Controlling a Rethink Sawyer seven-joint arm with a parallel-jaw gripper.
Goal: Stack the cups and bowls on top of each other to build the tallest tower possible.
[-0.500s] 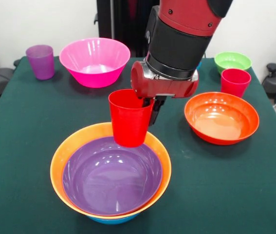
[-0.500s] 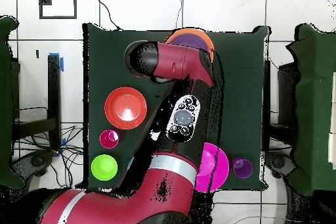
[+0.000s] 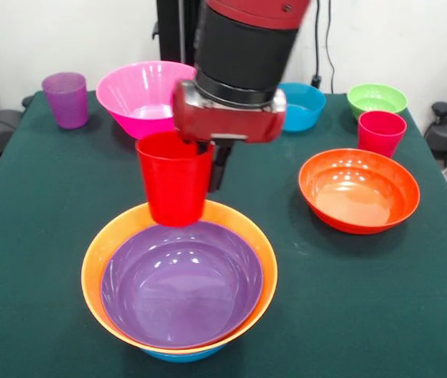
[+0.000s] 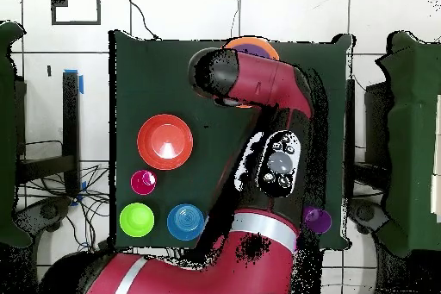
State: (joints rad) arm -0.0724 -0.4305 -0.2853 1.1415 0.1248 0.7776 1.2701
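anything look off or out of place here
Nothing spilled or damaged. One oddity: the red cup in the hand hangs over the far rim of the nested purple bowl and orange bowl, not over their centre.

Held red cup: smooth opaque plastic, soft sheen. Directly below the tool, purple bowl: glossy plastic with bright highlights, nested in an orange bowl of like gloss. Red-orange bowl, off to one side of the tool: glossy, mirror-like glare inside. Pink bowl behind the tool: glossy plastic. Purple cup: translucent plastic. Surface: dark green cloth, matt. Arm casing above the tool: smooth, red and black.
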